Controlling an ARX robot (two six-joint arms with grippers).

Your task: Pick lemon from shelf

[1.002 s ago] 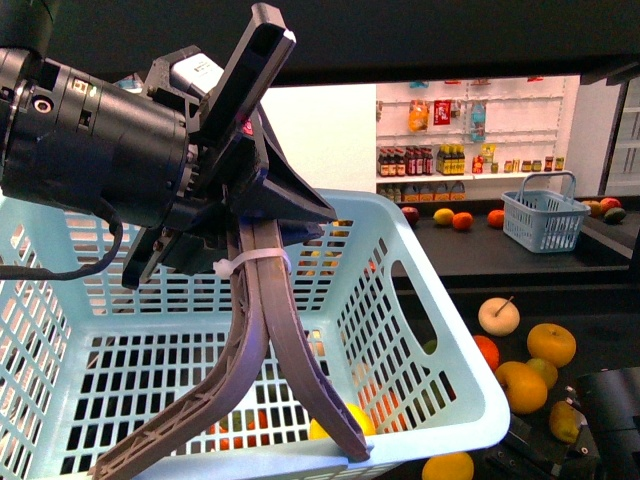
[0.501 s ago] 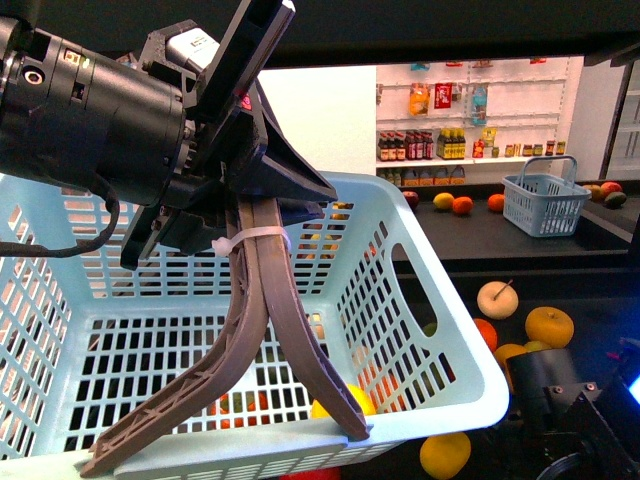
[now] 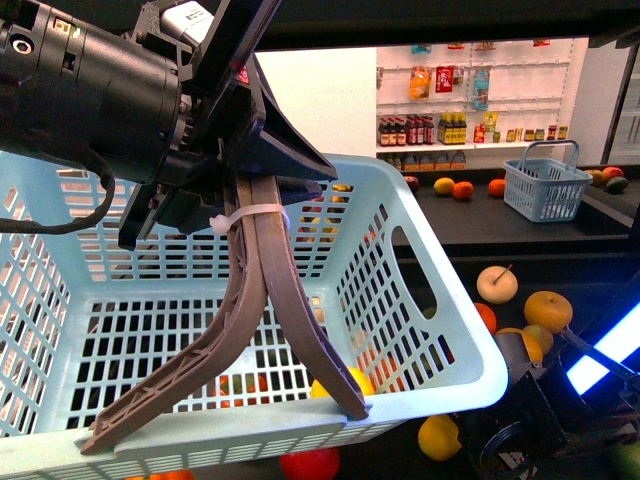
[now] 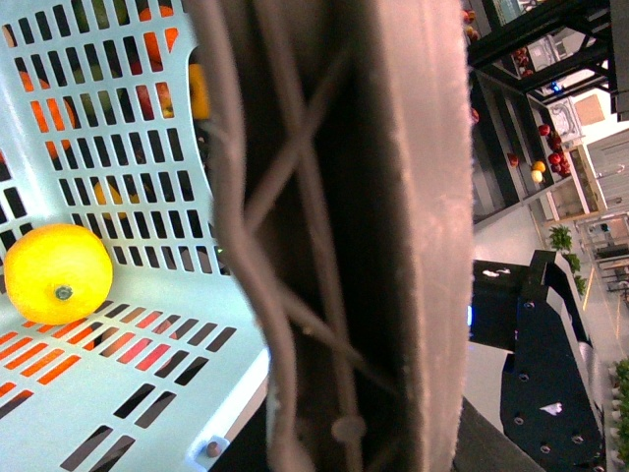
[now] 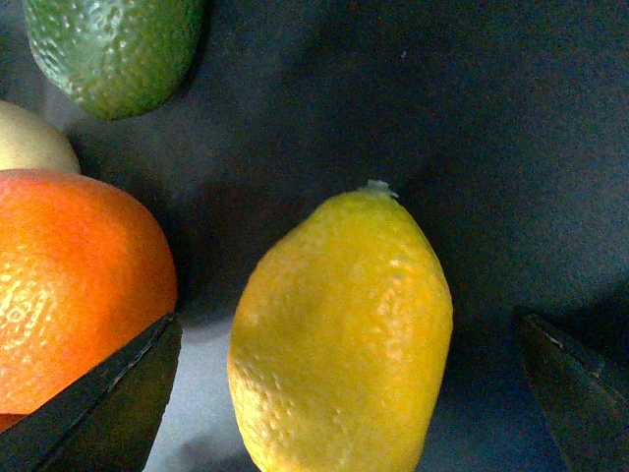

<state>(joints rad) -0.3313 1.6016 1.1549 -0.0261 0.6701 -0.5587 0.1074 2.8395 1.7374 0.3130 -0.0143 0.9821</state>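
Note:
The lemon (image 5: pixel 344 334), a bright yellow oval, lies on the black shelf deck (image 5: pixel 472 118) and fills the right wrist view. My right gripper (image 5: pixel 344 403) is open around it, with one dark fingertip (image 5: pixel 98 403) on each side and neither touching it. In the front view the right arm (image 3: pixel 530 420) reaches low over the fruit at the lower right. My left gripper (image 3: pixel 220 425) is shut on the near rim of a light blue basket (image 3: pixel 440 330). Its brown fingers (image 4: pixel 393 246) fill the left wrist view. A round yellow fruit (image 4: pixel 59 273) sits inside the basket.
An orange (image 5: pixel 69 285) lies close beside the lemon, with a green fruit (image 5: pixel 113 49) and a pale one (image 5: pixel 29 143) past it. More fruit (image 3: pixel 548 310) covers the deck. A small blue basket (image 3: pixel 545 190) and white grocery shelves (image 3: pixel 470 110) stand behind.
The right arm has moved in from the lower right over the fruit, and a bright blue-white strip now shows on it. The left arm and basket have shifted slightly in the frame.

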